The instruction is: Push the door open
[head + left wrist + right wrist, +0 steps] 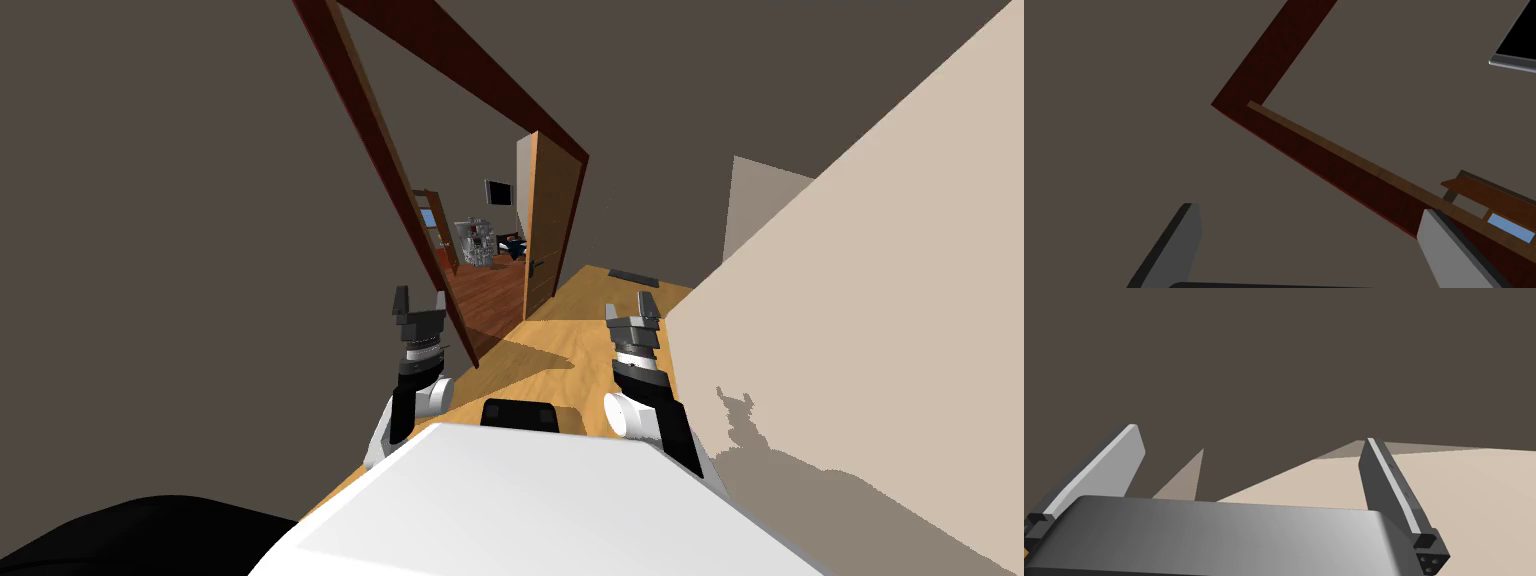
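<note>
Door (552, 225): a plain light-wood slab with a small dark handle (537, 264). It stands swung open at the right side of a dark red-brown door frame (365, 140), ahead of both arms and touched by neither.

In the head view the left gripper (420, 300) is raised just in front of the frame's left post, its fingers spread with nothing between them. Its wrist view has the left gripper (1310, 209) equally wide apart and empty. Beyond it is the frame's upper corner (1249, 95) against a grey-brown wall (1124, 100), and a black screen (1519, 35) off to one side.

Through the doorway the head view gives a darker wood floor (495, 295) and the same screen (498, 190) on the far wall.

The right gripper (628, 308) hovers over the light wood floor (590, 340), close beside a beige wall (850, 300) and right of the door. Its wrist view shows the right gripper (1251, 434) spread and holding nothing, facing where the beige wall (1449, 498) meets a grey-brown one
</note>
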